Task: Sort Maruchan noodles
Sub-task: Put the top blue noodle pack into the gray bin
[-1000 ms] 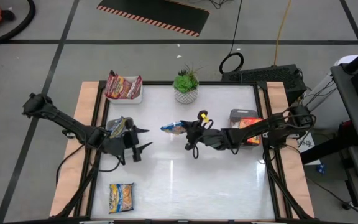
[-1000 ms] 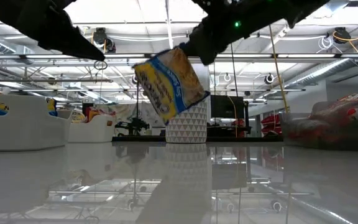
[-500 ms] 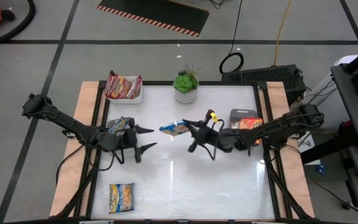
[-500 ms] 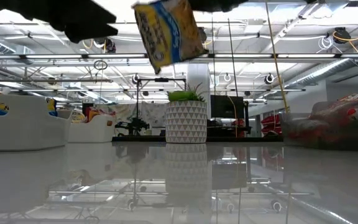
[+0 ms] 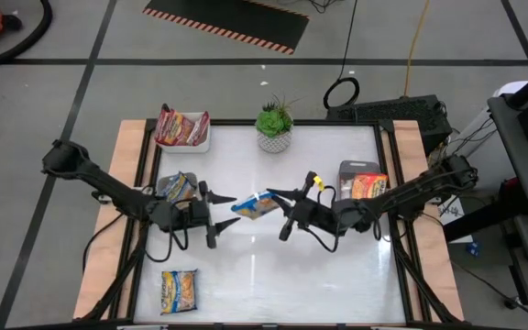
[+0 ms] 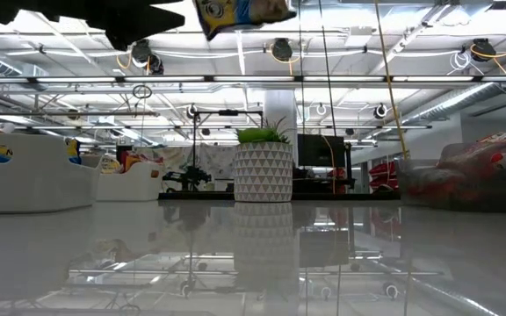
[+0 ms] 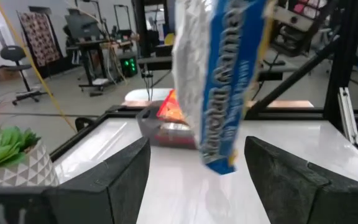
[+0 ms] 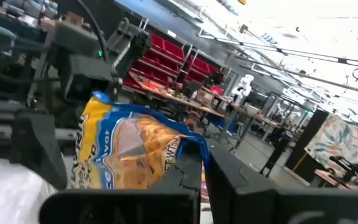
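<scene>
Here, mid-handover above the bench [image 5: 273, 266] centre: blue-and-yellow packet [image 5: 256, 205] pinched by the right end effector [image 5: 278, 203], dangling between the spread fingers of the left end effector [image 5: 216, 209], which is arriving from nine o'clock. Likely failure: releasing before the left fingers close, dropping the packet flat onto the bench; or clamping only on the crinkly edge, letting the slick film slip. Collision of fingertips also possible, given how near both sit. Packet: small, flat, glossy and wrinkled, blue band with white lettering, yellow face showing noodles, hanging tilted. Others: one at seven o'clock [image 5: 178, 291], more in the trays at eleven [image 5: 181, 127] and three [image 5: 365, 186].
</scene>
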`<state>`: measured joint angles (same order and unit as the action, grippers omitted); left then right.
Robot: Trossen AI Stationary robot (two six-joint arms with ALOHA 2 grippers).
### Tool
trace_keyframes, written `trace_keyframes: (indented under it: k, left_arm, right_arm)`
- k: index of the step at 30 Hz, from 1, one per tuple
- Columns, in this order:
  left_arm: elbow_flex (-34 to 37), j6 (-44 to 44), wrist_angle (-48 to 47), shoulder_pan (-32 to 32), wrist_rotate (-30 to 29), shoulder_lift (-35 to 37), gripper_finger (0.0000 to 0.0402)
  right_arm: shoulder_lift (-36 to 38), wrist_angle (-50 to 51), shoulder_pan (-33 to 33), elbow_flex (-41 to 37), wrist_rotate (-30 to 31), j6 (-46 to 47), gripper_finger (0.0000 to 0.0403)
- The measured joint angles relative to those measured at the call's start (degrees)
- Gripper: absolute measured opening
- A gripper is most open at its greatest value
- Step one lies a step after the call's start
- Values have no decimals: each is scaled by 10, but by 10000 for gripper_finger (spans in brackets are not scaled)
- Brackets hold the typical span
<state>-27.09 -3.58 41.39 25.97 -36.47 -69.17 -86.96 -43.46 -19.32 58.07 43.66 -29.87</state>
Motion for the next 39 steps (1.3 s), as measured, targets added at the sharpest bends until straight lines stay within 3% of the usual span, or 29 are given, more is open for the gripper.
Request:
trace_keyframes:
  k: [5,11,19,29,33,39]
  left_arm:
    - [0,-7,85,-14,2,-44,267]
    - [0,-23,186,-15,50,-96,267]
    - [0,-24,301,-16,49,-147,266]
    - [-10,-65,328,-39,20,-152,265]
    - [-10,-66,328,-50,20,-152,238]
    - [-10,-83,315,-51,20,-152,163]
  right_arm:
    - [0,-2,-7,8,-1,-7,0]
    - [0,-1,-6,8,-2,-9,0]
    - [0,-1,-6,8,-3,9,0]
    - [-30,-74,2,8,16,24,0]
    - [-55,-110,5,8,54,3,0]
    - [-59,-121,6,8,61,-4,0]
